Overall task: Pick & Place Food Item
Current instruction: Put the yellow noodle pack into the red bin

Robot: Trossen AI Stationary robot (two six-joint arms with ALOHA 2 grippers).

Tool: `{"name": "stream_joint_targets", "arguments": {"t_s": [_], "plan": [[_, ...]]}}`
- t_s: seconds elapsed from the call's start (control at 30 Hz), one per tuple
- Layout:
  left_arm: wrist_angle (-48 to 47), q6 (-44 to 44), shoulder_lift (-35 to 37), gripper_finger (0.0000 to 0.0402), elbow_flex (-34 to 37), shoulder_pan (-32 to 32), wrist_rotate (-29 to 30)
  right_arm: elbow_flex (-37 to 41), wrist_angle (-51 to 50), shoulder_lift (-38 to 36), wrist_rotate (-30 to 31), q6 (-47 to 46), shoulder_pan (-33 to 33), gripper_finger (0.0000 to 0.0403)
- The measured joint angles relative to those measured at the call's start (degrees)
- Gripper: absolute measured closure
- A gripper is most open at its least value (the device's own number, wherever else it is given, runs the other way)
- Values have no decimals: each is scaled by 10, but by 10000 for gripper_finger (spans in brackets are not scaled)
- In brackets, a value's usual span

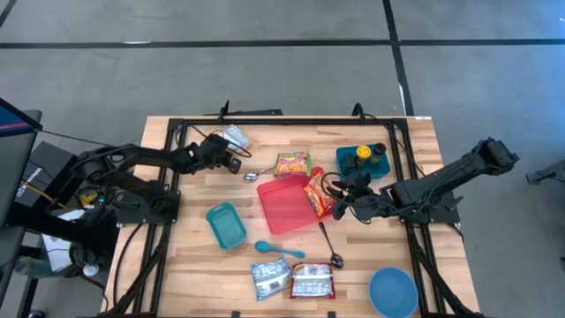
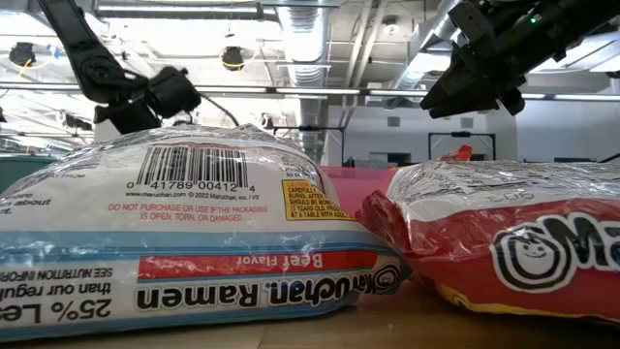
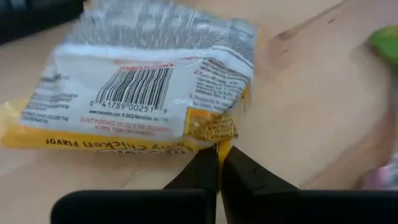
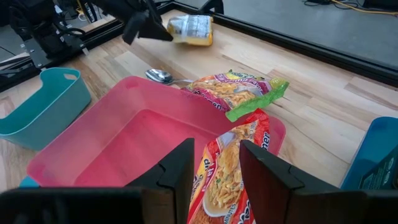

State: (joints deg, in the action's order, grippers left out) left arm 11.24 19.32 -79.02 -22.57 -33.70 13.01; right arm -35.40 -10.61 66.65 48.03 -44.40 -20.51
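A yellow chicken ramen packet (image 3: 143,93) lies near the table's far edge, left of centre (image 1: 236,137). My left gripper (image 3: 219,155) is shut at the packet's near corner; it also shows in the high view (image 1: 228,157). A red snack bag (image 4: 227,177) lies over the right rim of a pink tray (image 1: 282,208). My right gripper (image 4: 216,168) is open above the bag, one finger on either side of it, touching nothing; it shows in the high view (image 1: 342,199) and, raised, in the low view (image 2: 475,87). My left gripper pinches the packet's crimped yellow end edge (image 3: 214,132) at its corner, between its two shut fingertips. The fingers come at it at a steep slant from the table's near-left side. Whether the packet is lifted or still on the wood, I cannot tell.
A second snack bag (image 1: 291,163) and a metal spoon (image 1: 254,172) lie behind the tray. A teal bin (image 1: 226,224), a blue spoon (image 1: 278,249), two ramen packets (image 1: 291,280), another metal spoon (image 1: 328,243) and a blue bowl (image 1: 393,291) lie nearer. A teal box with bottles (image 1: 362,159) stands far right.
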Motion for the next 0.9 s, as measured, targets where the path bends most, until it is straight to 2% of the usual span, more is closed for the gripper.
{"name": "stream_joint_targets", "arguments": {"t_s": [0.13,0.47,0.67,0.9], "plan": [[2,3,55,401,0,18,0,0,0,0,0,0,0,281],[1,12,196,401,0,57,-79,0,2,0,1,8,0,281],[1,24,250,401,0,74,-114,0,39,0,7,82,3,281],[4,24,282,401,0,87,-147,0,106,0,0,199,29,280]]}}
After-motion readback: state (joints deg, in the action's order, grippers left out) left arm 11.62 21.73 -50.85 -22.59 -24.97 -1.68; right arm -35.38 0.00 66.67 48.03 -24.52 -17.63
